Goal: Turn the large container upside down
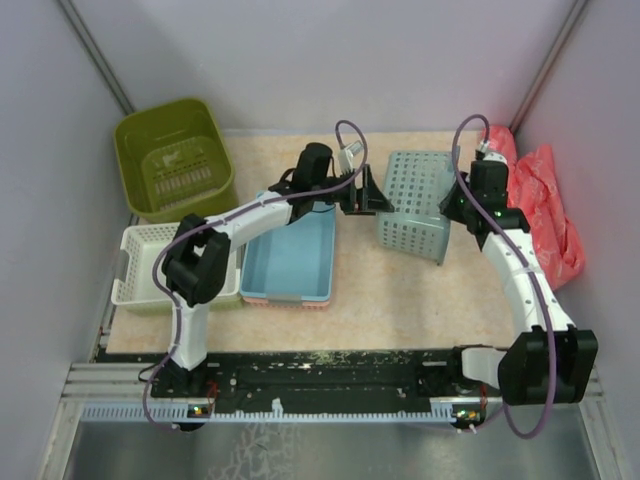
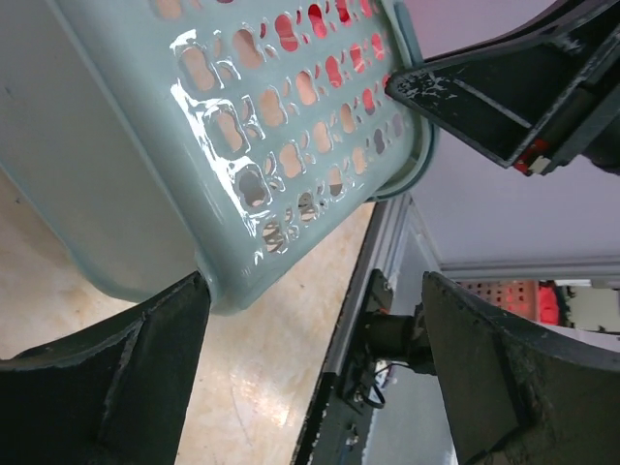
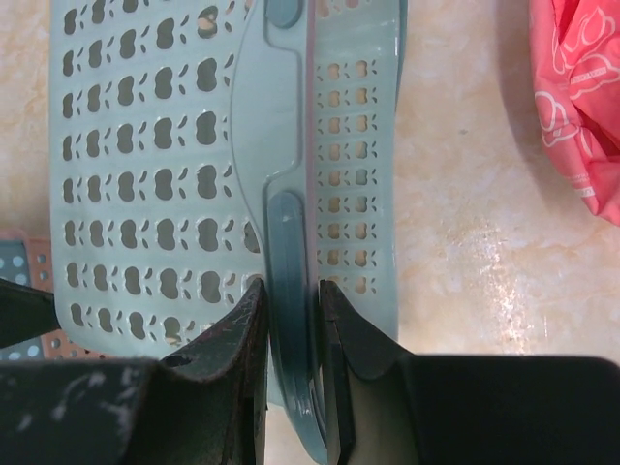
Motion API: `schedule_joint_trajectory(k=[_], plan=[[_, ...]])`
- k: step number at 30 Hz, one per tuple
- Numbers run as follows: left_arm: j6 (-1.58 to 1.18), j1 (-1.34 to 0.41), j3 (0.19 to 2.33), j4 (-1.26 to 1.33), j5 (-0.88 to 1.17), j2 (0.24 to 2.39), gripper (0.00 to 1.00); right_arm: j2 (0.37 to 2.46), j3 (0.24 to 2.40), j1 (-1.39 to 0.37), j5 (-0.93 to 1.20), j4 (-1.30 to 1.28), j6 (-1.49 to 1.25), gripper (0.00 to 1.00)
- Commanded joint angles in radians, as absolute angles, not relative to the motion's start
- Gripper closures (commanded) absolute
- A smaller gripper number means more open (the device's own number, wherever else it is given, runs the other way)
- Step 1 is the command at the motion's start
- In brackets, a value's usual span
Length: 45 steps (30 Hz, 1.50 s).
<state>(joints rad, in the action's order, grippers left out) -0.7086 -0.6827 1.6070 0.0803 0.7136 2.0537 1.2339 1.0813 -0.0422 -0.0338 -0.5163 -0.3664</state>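
The black base rail (image 1: 330, 375) edges a speckled beige tabletop (image 1: 400, 300) between pale walls. A blue tray (image 1: 295, 255) and a white basket (image 1: 150, 265) lie below the left tool (image 1: 362, 192). The olive tub (image 1: 172, 160) stands open side up, well apart to that tool's left.

In the left wrist view, that tool gapes empty, a teal basket (image 2: 242, 145) just ahead.

In the right wrist view, the right tool (image 3: 291, 295) pinches the basket's rim, a pink bag (image 3: 581, 87) to its right.

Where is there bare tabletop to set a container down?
Bare: front centre, between the shallow blue plastic tray and the right arm; also the back strip between the deep olive-green plastic tub and the left arm. Crowded: the left side.
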Motion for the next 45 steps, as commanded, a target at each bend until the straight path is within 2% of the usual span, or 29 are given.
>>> schedule_joint_trajectory(k=[1, 8, 16, 21, 25, 27, 30, 32, 40, 45], plan=[[-0.883, -0.707, 1.559, 0.359, 0.869, 1.955, 0.08, 1.199, 1.011, -0.044, 0.024, -0.445, -0.493, 1.00], [-1.023, -0.707, 1.569, 0.518, 0.919, 1.929, 0.10, 1.127, 0.855, -0.030, 0.102, -0.232, -0.720, 1.00], [-1.020, -0.717, 1.563, 0.517, 0.921, 1.915, 0.10, 1.103, 0.625, -0.019, 0.139, 0.037, -0.938, 1.00], [-1.070, -0.736, 1.495, 0.614, 0.925, 1.913, 0.08, 1.121, 0.493, 0.035, 0.165, 0.173, -1.001, 1.00], [-1.011, -0.738, 1.517, 0.551, 0.925, 1.900, 0.04, 1.154, 0.479, 0.066, 0.130, 0.153, -0.962, 1.00], [-0.957, -0.738, 1.541, 0.478, 0.918, 1.885, 0.01, 1.178, 0.516, 0.074, 0.088, 0.080, -0.918, 0.85], [-0.867, -0.738, 1.566, 0.357, 0.892, 1.850, 0.01, 1.192, 0.587, 0.096, 0.029, -0.030, -0.845, 0.58], [-0.794, -0.736, 1.583, 0.278, 0.855, 1.818, 0.01, 1.181, 0.626, 0.105, -0.008, -0.101, -0.809, 0.48], [-0.542, -0.680, 1.648, -0.024, 0.695, 1.641, 0.01, 1.022, 0.808, 0.114, -0.045, -0.294, -0.723, 0.42], [-0.433, -0.611, 1.576, -0.185, 0.479, 1.504, 0.01, 0.912, 0.896, 0.100, 0.095, -0.256, -0.599, 0.41]])
